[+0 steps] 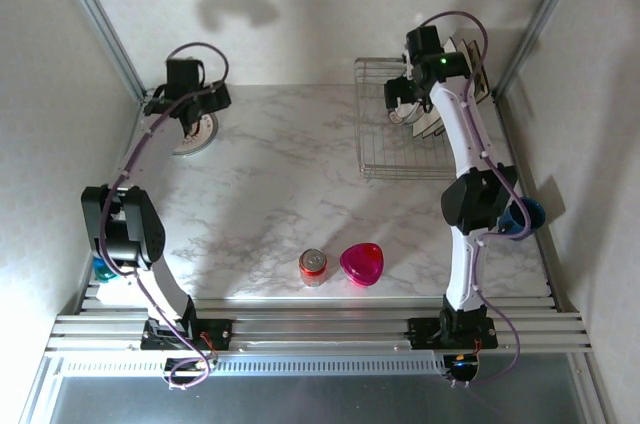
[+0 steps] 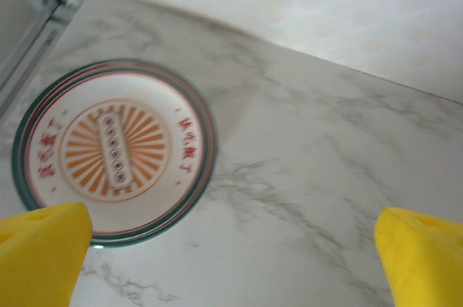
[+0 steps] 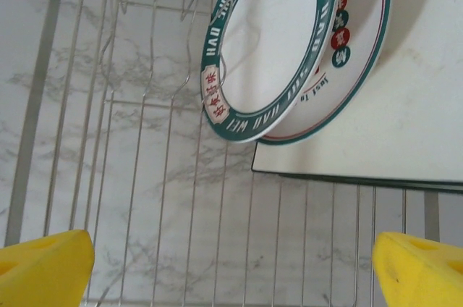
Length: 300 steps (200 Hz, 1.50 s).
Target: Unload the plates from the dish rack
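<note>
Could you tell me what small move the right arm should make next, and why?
Probably ease the open right gripper forward onto the nearest round white green-rimmed plate, standing on edge in the silver wire dish rack, ahead of it and not yet gripped.

The plate on the table [image 2: 112, 151] carries red Chinese characters at 9 and 3 o'clock of its orange sunburst, and a column of small ones in the centre; all are too blurred to read. In the rack, the front plate [image 3: 271, 39] has white Latin capitals along its green rim from 9 to 6 o'clock, not surely readable. The rear plate [image 3: 354, 53] shows small dark writing beginning "Just".
</note>
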Each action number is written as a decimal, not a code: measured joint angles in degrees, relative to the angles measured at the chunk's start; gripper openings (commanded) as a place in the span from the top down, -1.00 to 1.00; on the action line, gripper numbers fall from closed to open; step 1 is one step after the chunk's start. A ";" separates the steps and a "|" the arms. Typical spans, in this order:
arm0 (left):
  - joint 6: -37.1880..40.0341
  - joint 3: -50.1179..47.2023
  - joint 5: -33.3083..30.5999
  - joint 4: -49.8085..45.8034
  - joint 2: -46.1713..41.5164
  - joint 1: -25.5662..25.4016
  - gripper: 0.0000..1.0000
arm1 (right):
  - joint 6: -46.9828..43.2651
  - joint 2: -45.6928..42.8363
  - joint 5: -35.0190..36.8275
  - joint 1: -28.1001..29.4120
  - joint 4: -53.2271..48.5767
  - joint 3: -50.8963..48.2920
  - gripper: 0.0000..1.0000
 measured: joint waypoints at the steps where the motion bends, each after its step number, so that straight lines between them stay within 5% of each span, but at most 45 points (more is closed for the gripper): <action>1: 0.13 0.17 0.11 -0.13 0.02 -0.07 -0.99 | 0.00 0.24 0.13 0.00 -0.02 0.31 -0.98; 67: 6.82 3.19 3.93 -10.36 3.23 -1.20 -0.99 | -0.04 15.15 2.23 -1.51 1.29 16.55 -0.91; 247: 8.57 3.26 4.13 -14.56 3.87 -1.92 -0.99 | 0.87 22.05 2.03 -3.45 9.70 17.92 -0.69; 300: 8.76 3.32 4.13 -15.19 4.02 -1.92 -0.99 | 2.84 23.47 0.79 -3.56 10.73 18.71 -0.32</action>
